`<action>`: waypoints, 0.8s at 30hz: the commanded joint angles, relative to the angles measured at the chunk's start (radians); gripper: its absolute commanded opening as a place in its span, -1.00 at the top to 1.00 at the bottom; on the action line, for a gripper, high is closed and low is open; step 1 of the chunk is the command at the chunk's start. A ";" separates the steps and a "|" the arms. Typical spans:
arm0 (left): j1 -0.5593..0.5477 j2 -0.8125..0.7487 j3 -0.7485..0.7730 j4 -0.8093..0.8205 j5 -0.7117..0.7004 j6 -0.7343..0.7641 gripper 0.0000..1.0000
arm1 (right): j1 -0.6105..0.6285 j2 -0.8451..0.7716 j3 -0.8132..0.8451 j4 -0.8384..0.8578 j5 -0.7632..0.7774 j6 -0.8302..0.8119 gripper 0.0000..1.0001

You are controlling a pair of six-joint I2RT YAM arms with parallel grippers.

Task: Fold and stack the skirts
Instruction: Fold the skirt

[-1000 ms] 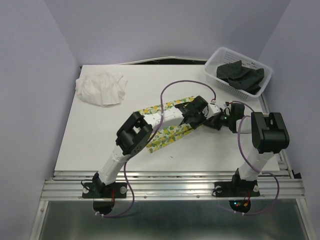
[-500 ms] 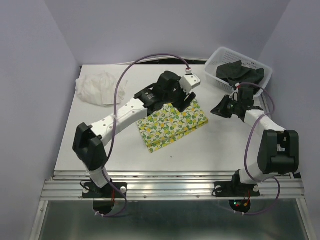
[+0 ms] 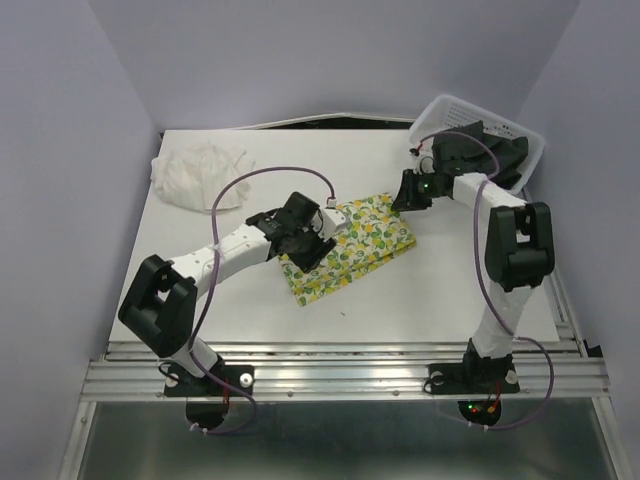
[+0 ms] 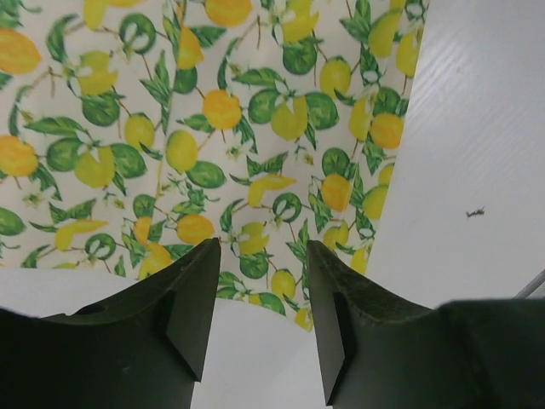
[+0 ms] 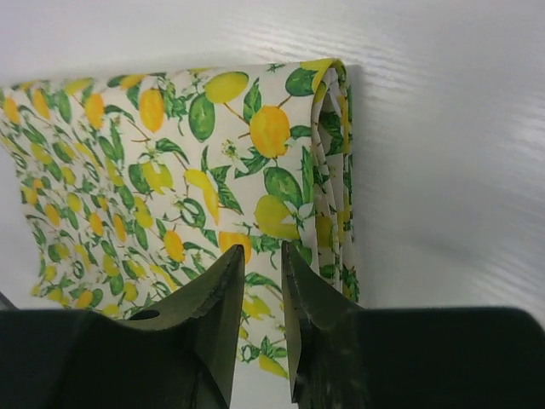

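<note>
The lemon-print skirt (image 3: 365, 232) lies folded in a rough rectangle at the table's middle. My left gripper (image 3: 322, 238) hovers over its left part, open and empty. In the left wrist view the gripper (image 4: 264, 256) is above the print skirt (image 4: 213, 111) near its edge. My right gripper (image 3: 403, 196) is by the skirt's far right corner, its jaws a narrow gap apart and empty. In the right wrist view the gripper (image 5: 262, 251) is above the folded layers (image 5: 170, 153). The white skirt (image 3: 203, 176) lies crumpled at the far left. The black skirt (image 3: 482, 146) lies in the basket.
The white mesh basket (image 3: 452, 172) stands at the far right corner of the white table (image 3: 220, 290). Purple cables loop over both arms. The metal rail runs along the near edge.
The two grippers, together over the folded lemon skirt a second ago, have parted. The skirt still lies as the same folded rectangle. The left gripper swung far, then drew back left; the right gripper went to its far right corner.
</note>
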 commanded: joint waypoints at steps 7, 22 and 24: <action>0.003 0.143 -0.017 -0.012 -0.019 0.035 -0.06 | 0.043 0.194 0.086 -0.141 0.031 -0.257 0.47; 0.197 0.527 0.437 -0.008 -0.165 0.088 -0.01 | 0.156 -0.083 -0.368 -0.156 -0.057 -0.238 0.41; 0.214 0.542 0.533 -0.003 -0.154 0.088 -0.06 | 0.239 -0.115 -0.357 -0.174 -0.160 -0.194 0.31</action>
